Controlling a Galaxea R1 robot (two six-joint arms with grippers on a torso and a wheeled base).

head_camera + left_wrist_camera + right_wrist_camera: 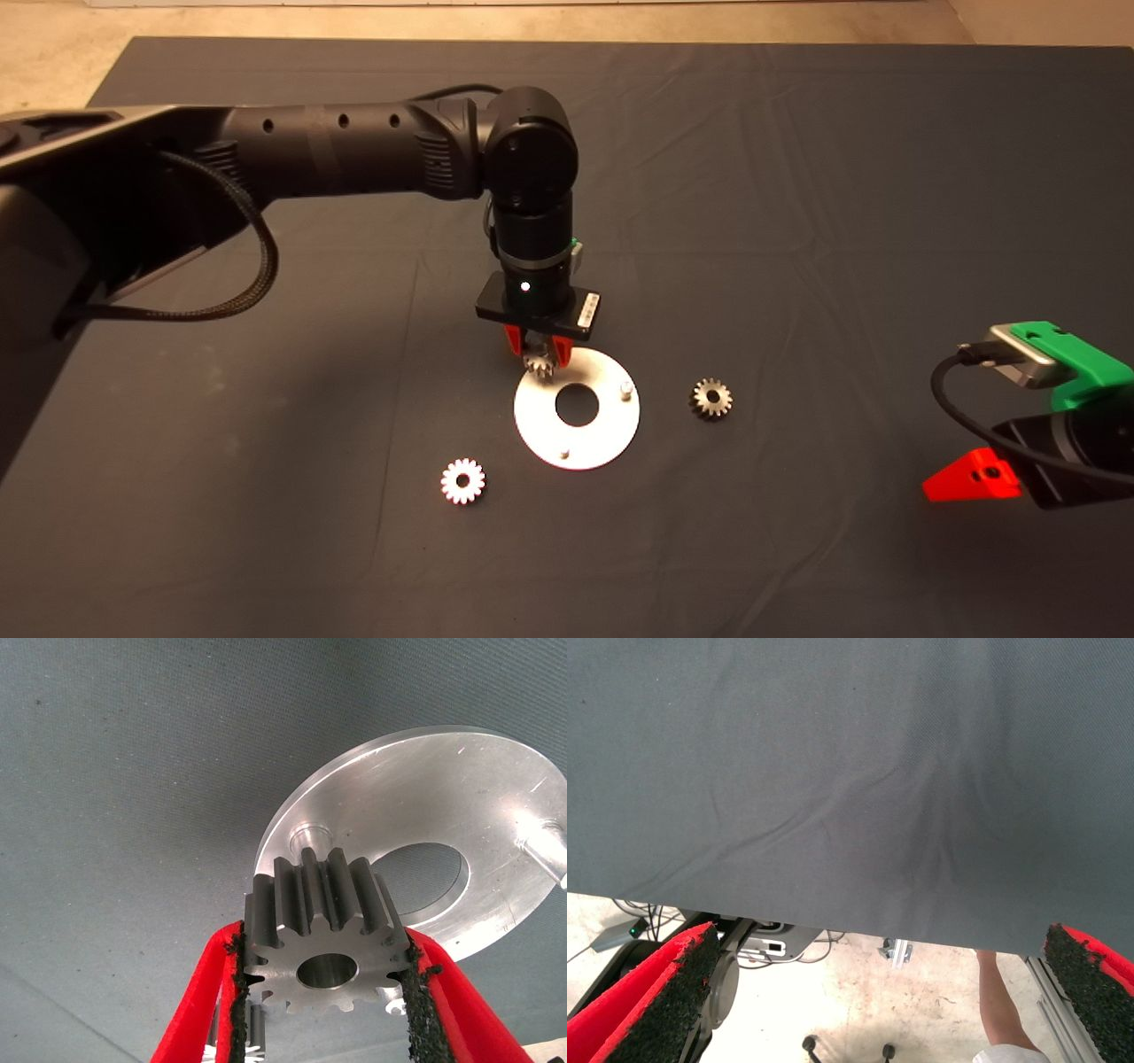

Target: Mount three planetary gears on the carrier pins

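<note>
Item: left end effector (538, 353), centre of the head view, pointing down over the upper-left rim of the white disc (611, 443). Fingers clamped on one planetary gear (323, 943), gripped by its toothed flanks, bore visible and unobstructed.

Item: carrier pins. One stub shows just past the held gear in the left wrist view (307, 835); two more stand at the disc's right (625, 387) and lower edge (564, 455). All three bare.

Item: loose gears. One at lower left of the disc (462, 481), one to its right (710, 399), both flat on the mat, well apart from the disc.

Handling note: the bore looks offset from the nearest pin. Judged best to centre bore over pin, keep the gear level, lower gently, and release only once seated.

Item: right end effector (974, 477), lower right edge, fingers apart, idle.

Item: worktop, covered by a dark creased mat (797, 177); pale floor beyond its top edge. A person's arm (1001, 1001) and cables show on the floor below.
</note>
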